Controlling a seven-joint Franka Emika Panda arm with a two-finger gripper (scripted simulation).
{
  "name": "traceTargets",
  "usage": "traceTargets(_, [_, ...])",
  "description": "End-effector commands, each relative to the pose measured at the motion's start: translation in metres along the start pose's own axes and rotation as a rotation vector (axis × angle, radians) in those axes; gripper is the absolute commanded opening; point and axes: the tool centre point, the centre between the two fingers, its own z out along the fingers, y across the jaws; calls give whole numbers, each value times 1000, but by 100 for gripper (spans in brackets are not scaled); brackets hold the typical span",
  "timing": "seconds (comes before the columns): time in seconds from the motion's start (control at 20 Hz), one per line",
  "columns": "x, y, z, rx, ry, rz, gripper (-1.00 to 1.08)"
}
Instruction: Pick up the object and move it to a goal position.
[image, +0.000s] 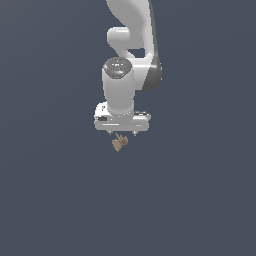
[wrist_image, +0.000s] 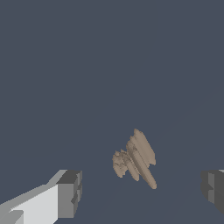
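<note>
The gripper (image: 122, 134) hangs just above centre in the exterior view, pointing straight down from the white arm (image: 131, 55) that drops in from the top edge. Its jaws stand wide apart: in the wrist view one dark finger pad (wrist_image: 70, 192) sits at the lower left and the other (wrist_image: 213, 189) at the lower right edge, with a broad gap of bare floor between them. Nothing is held, and neither pad touches anything. The object (image: 119, 142), a small tan lump, lies on the dark grey floor (image: 55, 190) directly under the gripper, just below the fingertips in the exterior view and close to them, though from that view I cannot tell whether there is a gap. In the wrist view the object (wrist_image: 134, 158) sits in the lower middle of the frame, between the two pads and roughly in the middle of the gap, clear of both. It is ridged and elongated, its long axis running diagonally from upper left to lower right, with a slimmer tip pointing down toward the lower right and stubbier lobes bunched on its left side.
</note>
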Motion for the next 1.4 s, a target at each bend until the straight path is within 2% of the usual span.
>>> traceTargets(0.0, [0, 0, 0, 0, 0, 0, 100])
traceTargets(0.4, [-3, 25, -12, -14, -2, 12, 100])
traceTargets(0.75, [-3, 25, -10, -15, -1, 0, 100])
traceTargets(1.35, [-13, 23, 17, -17, 9, -170, 100])
